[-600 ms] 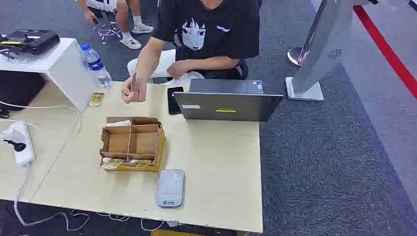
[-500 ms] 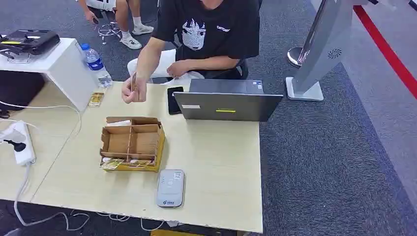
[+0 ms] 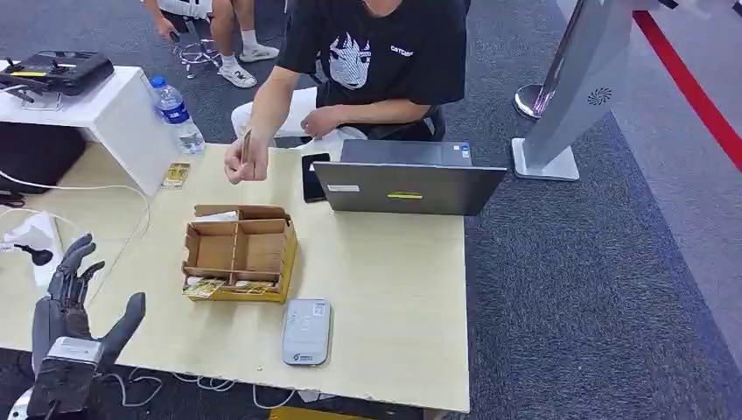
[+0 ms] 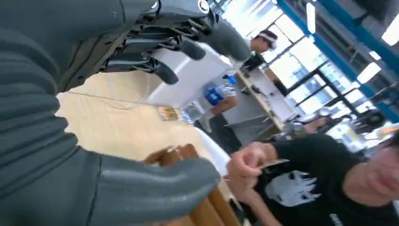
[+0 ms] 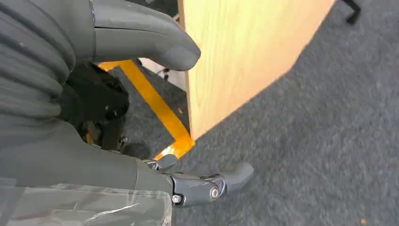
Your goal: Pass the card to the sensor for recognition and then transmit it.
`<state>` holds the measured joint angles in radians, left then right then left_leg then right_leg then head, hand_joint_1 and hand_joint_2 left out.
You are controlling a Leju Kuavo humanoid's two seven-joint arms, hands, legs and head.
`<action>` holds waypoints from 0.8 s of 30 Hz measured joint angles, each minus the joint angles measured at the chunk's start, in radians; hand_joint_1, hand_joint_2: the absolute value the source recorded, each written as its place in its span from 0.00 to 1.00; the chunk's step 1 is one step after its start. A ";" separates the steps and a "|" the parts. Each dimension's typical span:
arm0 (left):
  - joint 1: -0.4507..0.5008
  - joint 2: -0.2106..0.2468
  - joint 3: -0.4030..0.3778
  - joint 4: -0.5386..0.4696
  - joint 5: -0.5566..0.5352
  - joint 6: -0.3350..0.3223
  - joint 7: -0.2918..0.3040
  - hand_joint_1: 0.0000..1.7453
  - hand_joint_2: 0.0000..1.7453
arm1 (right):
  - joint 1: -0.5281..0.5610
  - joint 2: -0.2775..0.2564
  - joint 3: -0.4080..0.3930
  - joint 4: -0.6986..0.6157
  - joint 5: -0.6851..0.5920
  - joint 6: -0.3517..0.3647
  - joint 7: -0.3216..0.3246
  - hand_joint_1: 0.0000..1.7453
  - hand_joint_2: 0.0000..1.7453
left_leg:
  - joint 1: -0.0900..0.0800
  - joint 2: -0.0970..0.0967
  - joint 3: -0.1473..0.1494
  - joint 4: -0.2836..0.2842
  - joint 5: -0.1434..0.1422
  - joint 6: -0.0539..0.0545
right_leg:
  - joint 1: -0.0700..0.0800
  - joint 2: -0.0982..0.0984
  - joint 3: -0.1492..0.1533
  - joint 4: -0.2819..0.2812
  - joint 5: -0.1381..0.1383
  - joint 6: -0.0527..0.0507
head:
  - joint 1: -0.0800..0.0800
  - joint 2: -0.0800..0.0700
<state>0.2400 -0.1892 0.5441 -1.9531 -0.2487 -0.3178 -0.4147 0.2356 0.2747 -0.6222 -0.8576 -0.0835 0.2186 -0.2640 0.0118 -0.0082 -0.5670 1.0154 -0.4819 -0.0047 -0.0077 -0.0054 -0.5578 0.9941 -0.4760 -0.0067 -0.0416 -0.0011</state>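
The left hand (image 3: 74,306) has risen into sight at the table's (image 3: 394,289) near-left corner, fingers spread, empty. The right hand (image 5: 141,155) hangs loose, empty. A person's hand (image 3: 242,163) holds the card (image 3: 246,140) beyond the box (image 3: 238,254); the reader (image 3: 305,332) lies near the front edge.

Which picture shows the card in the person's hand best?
The head view: the card stands pinched in the person's hand above the table. The left wrist view shows it blurred; the right wrist view looks elsewhere.
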 joint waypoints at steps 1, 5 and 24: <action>-0.008 -0.002 0.026 0.001 0.000 -0.010 -0.005 1.00 1.00 | 0.003 0.001 -0.014 -0.002 0.002 0.001 0.002 0.00 1.00 | 0.000 0.000 -0.001 0.000 0.000 0.000 | 0.000 0.000 -0.001 0.000 0.000 0.000 | 0.001 0.000; -0.028 -0.011 0.071 0.002 -0.007 -0.027 -0.007 1.00 1.00 | 0.007 0.004 -0.043 -0.003 0.005 0.004 0.003 0.00 1.00 | 0.000 -0.001 -0.002 0.000 -0.001 0.001 | 0.000 -0.001 -0.001 0.000 -0.002 0.001 | 0.000 0.000; -0.280 0.103 -0.251 0.131 -0.930 0.436 0.159 0.00 1.00 | 0.005 0.007 -0.063 -0.005 0.313 0.030 -0.036 0.00 1.00 | 0.000 -0.007 -0.002 0.001 0.002 0.003 | 0.000 -0.008 0.001 0.000 0.000 0.001 | 0.001 0.000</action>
<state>-0.0404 -0.0864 0.2935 -1.8225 -1.1786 0.1179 -0.2555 0.2406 0.2815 -0.6852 -0.8621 0.2291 0.2488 -0.2999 0.0119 -0.0152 -0.5692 1.0163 -0.4798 -0.0021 -0.0079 -0.0136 -0.5572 0.9938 -0.4758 -0.0059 -0.0408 -0.0011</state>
